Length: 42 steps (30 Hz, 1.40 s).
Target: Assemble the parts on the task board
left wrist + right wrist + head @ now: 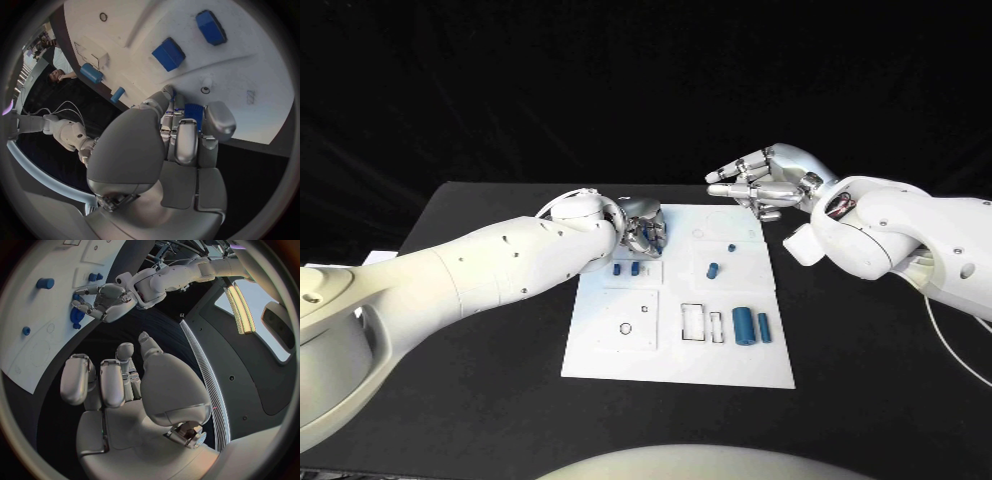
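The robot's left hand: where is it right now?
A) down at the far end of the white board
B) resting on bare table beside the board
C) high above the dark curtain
A: the left hand is over the task board's far edge, by small blue parts.

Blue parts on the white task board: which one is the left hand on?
The blue part at the white task board's far left corner, under the left hand; its fingers touch it, while the other blue pieces lie apart.

No words, numbers, labels or brand marks are legible anywhere. The white task board (pixel 678 352) carries only thin black outlines, rectangles and small ovals or rings, and these are plain shapes rather than text or readable signs.
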{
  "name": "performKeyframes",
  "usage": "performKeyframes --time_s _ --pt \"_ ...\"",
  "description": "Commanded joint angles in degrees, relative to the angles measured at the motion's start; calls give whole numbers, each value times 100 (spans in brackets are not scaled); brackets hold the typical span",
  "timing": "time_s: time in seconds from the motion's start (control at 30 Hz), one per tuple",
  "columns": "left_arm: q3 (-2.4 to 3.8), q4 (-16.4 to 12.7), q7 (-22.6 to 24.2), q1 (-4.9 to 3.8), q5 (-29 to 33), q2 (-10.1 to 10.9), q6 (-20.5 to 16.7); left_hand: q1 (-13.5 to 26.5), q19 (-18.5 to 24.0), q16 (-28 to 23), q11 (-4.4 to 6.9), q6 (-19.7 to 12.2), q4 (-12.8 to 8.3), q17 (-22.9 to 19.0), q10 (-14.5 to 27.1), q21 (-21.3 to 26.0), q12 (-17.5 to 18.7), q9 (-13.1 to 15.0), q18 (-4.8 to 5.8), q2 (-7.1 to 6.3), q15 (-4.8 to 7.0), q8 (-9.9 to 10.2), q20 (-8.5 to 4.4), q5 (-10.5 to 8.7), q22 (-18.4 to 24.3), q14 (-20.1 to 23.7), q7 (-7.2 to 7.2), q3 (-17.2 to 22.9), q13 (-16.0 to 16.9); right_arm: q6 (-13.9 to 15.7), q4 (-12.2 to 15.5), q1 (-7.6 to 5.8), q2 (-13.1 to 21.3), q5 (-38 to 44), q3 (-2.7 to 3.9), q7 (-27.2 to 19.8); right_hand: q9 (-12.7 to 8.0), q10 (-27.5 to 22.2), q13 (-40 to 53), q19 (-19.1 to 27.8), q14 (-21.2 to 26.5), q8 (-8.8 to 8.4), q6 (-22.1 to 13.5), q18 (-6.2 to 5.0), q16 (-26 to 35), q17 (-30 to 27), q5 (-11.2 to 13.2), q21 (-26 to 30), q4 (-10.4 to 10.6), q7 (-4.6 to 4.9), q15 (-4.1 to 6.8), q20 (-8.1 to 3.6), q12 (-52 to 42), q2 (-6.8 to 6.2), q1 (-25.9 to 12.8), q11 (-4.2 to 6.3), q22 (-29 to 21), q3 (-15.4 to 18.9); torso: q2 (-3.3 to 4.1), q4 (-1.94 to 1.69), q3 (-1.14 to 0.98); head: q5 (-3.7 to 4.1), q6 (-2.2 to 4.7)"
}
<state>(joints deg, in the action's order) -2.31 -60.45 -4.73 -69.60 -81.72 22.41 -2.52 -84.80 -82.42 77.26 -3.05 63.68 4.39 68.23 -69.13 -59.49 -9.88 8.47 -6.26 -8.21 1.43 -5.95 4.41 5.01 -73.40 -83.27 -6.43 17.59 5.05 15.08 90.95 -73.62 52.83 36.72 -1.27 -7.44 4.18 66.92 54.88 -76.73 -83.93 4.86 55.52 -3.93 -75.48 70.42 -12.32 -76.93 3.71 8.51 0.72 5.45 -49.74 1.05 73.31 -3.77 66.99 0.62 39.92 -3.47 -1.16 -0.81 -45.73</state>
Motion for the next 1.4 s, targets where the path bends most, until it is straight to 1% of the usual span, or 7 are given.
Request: performKeyframes --time_s 0.03,0.33,0.5,0.8,0.97,1.2,1.4 --pt "-16 51 -9 43 -79 -35 165 -14 -53 49 4 51 -10 16 -69 -79 34 -7 78 66 -6 37 4 -41 -55 -54 -2 50 -7 -94 8 4 -7 42 0 -55 -6 -36 -9 53 -147 -11 -13 -116 25 -3 -28 21 1 14 0 3 21 51 -3 14 -5 28 4 3 2 3 -12" --pt "-19 100 20 61 -84 -47 205 -67 -65 95 48 212 -123 23 -240 -243 20 0 93 117 23 2 -16 -61 -192 -74 18 241 12 -98 8 4 -6 43 0 -55 -6 -36 -9 53 -147 -11 -13 -116 25 -3 -28 21 1 14 0 3 21 51 -3 14 -5 28 -4 -8 2 7 -27" --pt "-6 21 196 63 83 8 -75 -40 -66 112 72 302 -184 20 -326 -319 33 3 102 118 46 -13 -35 -59 -261 -82 35 350 28 -100 6 3 -7 44 0 -55 -5 -36 -8 53 -146 -9 -10 -116 29 -7 -29 21 3 14 0 3 19 55 -2 14 -5 30 -1 -8 7 2 -21" --pt "129 -353 327 44 612 273 -452 40 -70 124 85 377 -203 14 -390 -363 51 6 107 98 58 -26 -46 -52 -304 -95 48 408 39 -104 -6 3 -3 47 0 -48 -4 -35 -8 54 -145 -7 -7 -116 30 -6 -32 23 12 15 -1 3 16 66 -7 13 -6 32 -11 -9 -3 27 -15" --pt "209 -554 278 -2 851 449 -469 56 -67 124 91 395 -211 7 -406 -361 57 6 105 93 60 -28 -49 -46 -308 -95 52 424 41 -102 -12 3 -1 54 0 -47 -4 -35 -8 54 -145 -7 -7 -116 30 -6 -32 23 12 15 -1 3 16 66 -7 13 -6 32 -8 -14 5 29 -9" --pt "232 -766 154 -72 1008 761 -302 86 -67 123 93 408 -214 1 -421 -372 64 5 107 78 63 -27 -52 -45 -320 -96 55 432 43 -109 -25 4 -2 59 0 -44 -4 -35 -6 53 -144 -6 -5 -116 32 -8 -36 23 18 15 -2 4 12 72 -10 13 -6 34 -8 -13 -3 -8 10" --pt "224 -811 90 -72 1029 956 -149 113 -69 121 96 418 -218 -8 -435 -389 71 4 110 60 65 -26 -54 -45 -333 -95 59 437 46 -114 -30 8 0 100 -1 -43 -4 -35 -6 53 -144 -6 -5 -116 32 -8 -36 23 18 15 -2 4 12 72 -10 13 -6 34 -15 -42 18 19 5"
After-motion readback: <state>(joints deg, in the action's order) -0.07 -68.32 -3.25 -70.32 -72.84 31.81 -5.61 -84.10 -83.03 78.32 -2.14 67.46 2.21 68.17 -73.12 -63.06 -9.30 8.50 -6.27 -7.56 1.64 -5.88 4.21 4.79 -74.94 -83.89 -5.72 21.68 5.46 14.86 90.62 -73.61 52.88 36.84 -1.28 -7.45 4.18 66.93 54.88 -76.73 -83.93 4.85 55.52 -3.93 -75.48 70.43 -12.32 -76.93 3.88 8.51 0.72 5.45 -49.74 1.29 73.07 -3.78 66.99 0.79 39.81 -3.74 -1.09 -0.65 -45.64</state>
